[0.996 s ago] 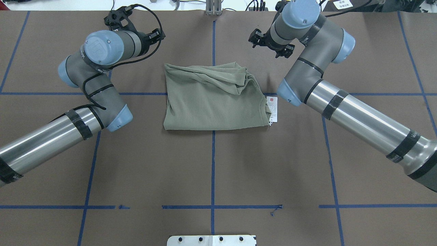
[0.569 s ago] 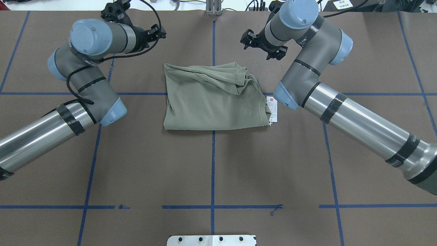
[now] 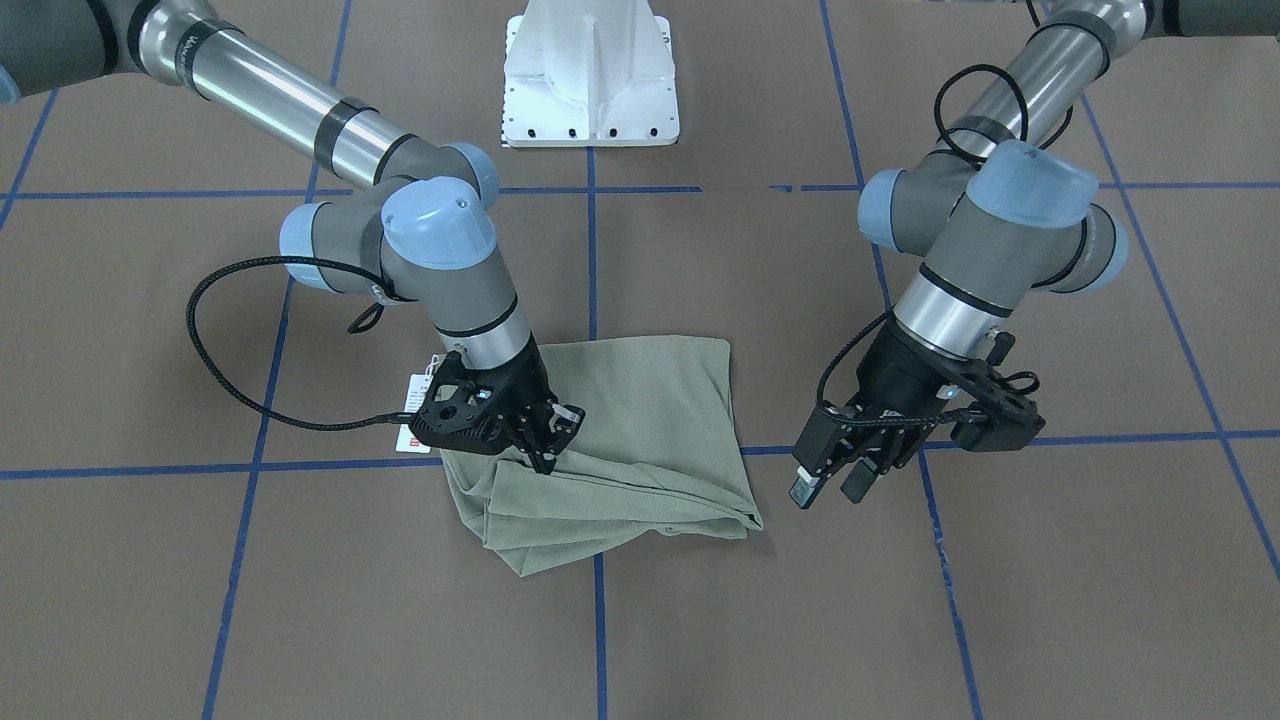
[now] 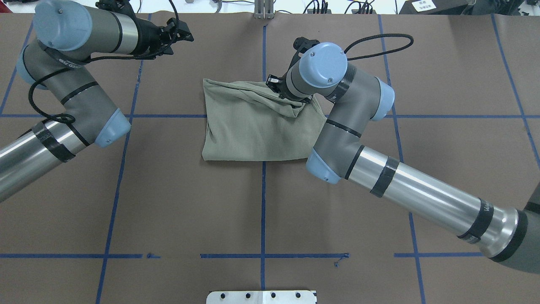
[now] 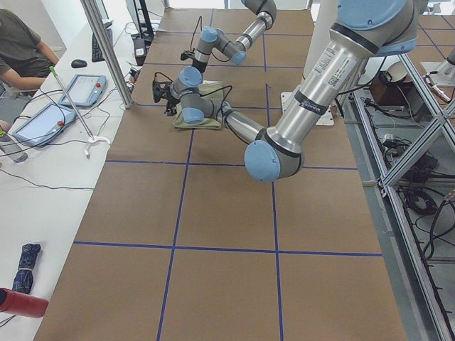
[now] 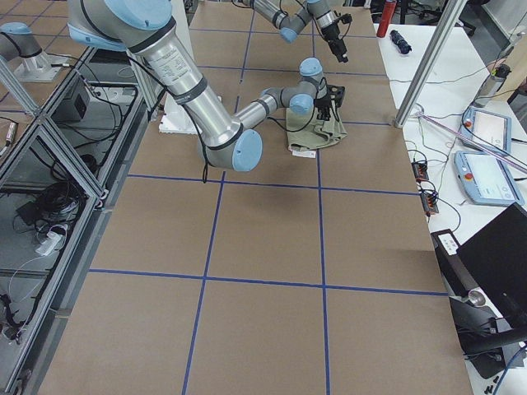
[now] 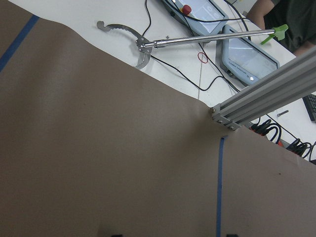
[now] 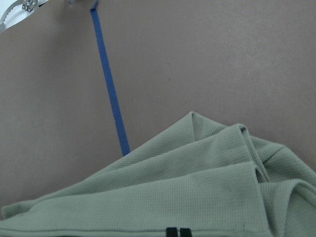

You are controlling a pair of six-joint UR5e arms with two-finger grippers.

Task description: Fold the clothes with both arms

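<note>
Shirt (image 4: pixel 249 131), right pincer (image 3: pixel 547 452) tilted down onto it

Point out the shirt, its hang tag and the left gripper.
shirt (image 4: pixel 253 135), overhead view, flat middle panel.
hang tag (image 3: pixel 409 398), front-facing view, white card's exposed edge.
left gripper (image 3: pixel 828 488), front-facing view, between its open jaws.

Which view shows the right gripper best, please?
Front-facing: the right gripper shows whole, down on the shirt. Overhead, its wrist mostly hides it; its wrist camera catches only fingertips; side views show it tiny.
</note>
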